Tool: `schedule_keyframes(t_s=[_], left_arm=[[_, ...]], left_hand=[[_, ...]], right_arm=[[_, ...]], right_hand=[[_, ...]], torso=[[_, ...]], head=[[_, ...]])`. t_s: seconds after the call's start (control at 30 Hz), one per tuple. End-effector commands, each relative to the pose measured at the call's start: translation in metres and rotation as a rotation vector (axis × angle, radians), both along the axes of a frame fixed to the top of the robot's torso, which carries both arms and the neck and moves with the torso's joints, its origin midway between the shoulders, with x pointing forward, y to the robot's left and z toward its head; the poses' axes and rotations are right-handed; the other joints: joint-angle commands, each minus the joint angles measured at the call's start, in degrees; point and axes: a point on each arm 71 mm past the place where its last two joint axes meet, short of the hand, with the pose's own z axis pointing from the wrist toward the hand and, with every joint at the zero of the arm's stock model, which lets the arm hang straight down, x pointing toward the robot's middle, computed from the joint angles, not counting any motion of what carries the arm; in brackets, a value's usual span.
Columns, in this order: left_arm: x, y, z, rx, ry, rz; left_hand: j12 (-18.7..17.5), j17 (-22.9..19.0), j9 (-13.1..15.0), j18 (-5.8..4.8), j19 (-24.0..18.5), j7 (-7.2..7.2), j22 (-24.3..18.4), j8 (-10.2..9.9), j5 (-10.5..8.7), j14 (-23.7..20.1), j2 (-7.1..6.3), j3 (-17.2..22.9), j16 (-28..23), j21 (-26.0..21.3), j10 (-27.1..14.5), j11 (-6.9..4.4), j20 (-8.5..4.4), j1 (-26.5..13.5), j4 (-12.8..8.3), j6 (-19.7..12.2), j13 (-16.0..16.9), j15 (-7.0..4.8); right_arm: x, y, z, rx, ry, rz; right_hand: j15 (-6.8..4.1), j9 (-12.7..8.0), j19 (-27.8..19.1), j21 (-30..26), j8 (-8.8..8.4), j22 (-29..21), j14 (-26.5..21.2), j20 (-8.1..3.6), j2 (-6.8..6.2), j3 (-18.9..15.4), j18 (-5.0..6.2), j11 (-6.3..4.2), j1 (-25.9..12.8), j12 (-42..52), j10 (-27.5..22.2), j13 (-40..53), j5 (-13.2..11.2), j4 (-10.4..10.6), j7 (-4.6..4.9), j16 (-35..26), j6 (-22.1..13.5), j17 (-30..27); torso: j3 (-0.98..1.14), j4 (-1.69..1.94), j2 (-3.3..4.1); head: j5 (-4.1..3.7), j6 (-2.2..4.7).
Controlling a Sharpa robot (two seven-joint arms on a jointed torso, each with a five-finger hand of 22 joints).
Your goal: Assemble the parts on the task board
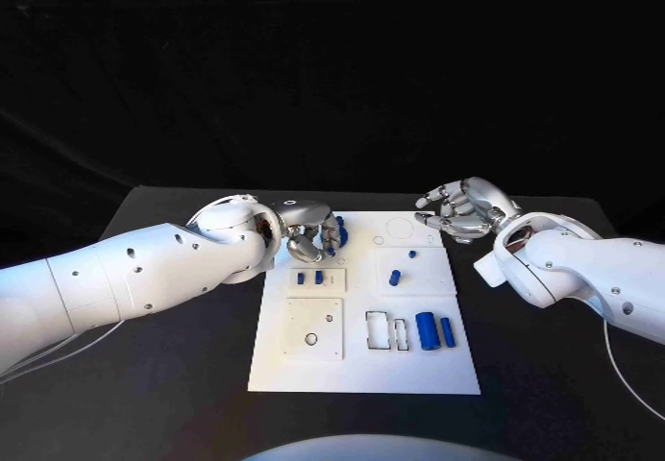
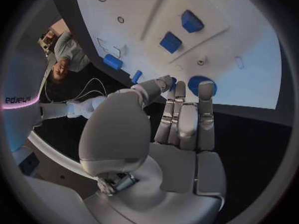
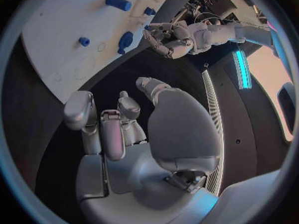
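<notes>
Left hand (image 1: 307, 236) sits at the task board's (image 1: 363, 370) far left corner, fingers curled near a blue part (image 1: 339, 229); can't tell if it's gripped. Right hand (image 1: 467, 209) hovers off the far right corner, holding nothing, fingers loosely spread.

You see a white task board (image 1: 363, 370) on a black counter (image 1: 181, 384). The parts (image 1: 427, 328) lying on the task board are blue. Beside the task board, both arms are white, their hands silver.
</notes>
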Motion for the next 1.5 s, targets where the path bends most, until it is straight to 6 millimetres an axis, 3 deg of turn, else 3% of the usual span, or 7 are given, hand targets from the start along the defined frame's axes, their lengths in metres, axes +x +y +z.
schedule_keyframes(t_s=[0.03, 0.47, 1.5], left_arm=[[0.001, 0.005, 0.000, -0.005, 0.024, 0.020], [0.006, 0.025, -0.006, 0.040, 0.059, 0.066], [0.012, 0.024, -0.015, 0.066, 0.088, 0.076]], left_hand=[[-0.27, -0.03, 0.05, 0.41, -0.01, 0.13, 0.06, -0.28, 0.10, 0.41, 0.02, -0.51, 0.22, 0.06, 0.41, 0.02, 0.13, -0.51, -0.03, 0.47, -0.08, 0.14], [-0.46, -0.28, 0.06, 0.45, -0.20, 0.09, 0.06, -0.39, -0.50, 0.32, -0.14, -0.86, 0.23, -0.21, 0.49, 0.02, 0.16, -0.83, 0.07, 0.47, -0.22, 0.15], [-0.49, 0.14, 0.06, 0.40, -0.02, 0.08, 0.18, -0.48, -0.66, 0.52, 0.02, -0.91, 0.40, 0.02, 0.64, -0.03, 0.17, -0.86, 0.13, 0.43, -0.27, 0.14]], right_arm=[[0.000, 0.001, 0.000, 0.001, -0.006, 0.010], [0.000, 0.001, 0.000, 0.001, -0.004, 0.010], [-0.001, 0.003, 0.000, -0.004, -0.005, 0.008]], right_hand=[[-0.44, 0.11, -0.20, -0.30, 0.22, 0.00, 2.82, -0.13, -0.41, 0.51, 0.75, -0.16, -0.17, -0.25, -0.20, -0.08, 0.33, 0.00, -0.11, -0.17, -0.23, 3.29], [-0.44, 0.11, -0.20, -0.30, 0.22, 0.00, 2.82, -0.13, -0.41, 0.51, 0.75, -0.16, -0.17, -0.25, -0.20, -0.08, 0.33, 0.00, -0.11, -0.17, -0.23, 3.29], [-0.46, 0.17, -0.14, -0.33, 0.26, 0.01, 2.85, -0.15, -0.42, 0.60, 0.74, -0.18, -0.19, -0.36, -0.18, -0.28, 0.35, -0.01, -0.13, -0.16, -0.21, 3.37]], torso=[[0.03, 0.12, -0.06], [0.00, 0.00, 0.03], [0.04, -0.03, 0.01]], head=[[0.03, -0.13], [0.22, -0.22], [0.28, -0.85]])
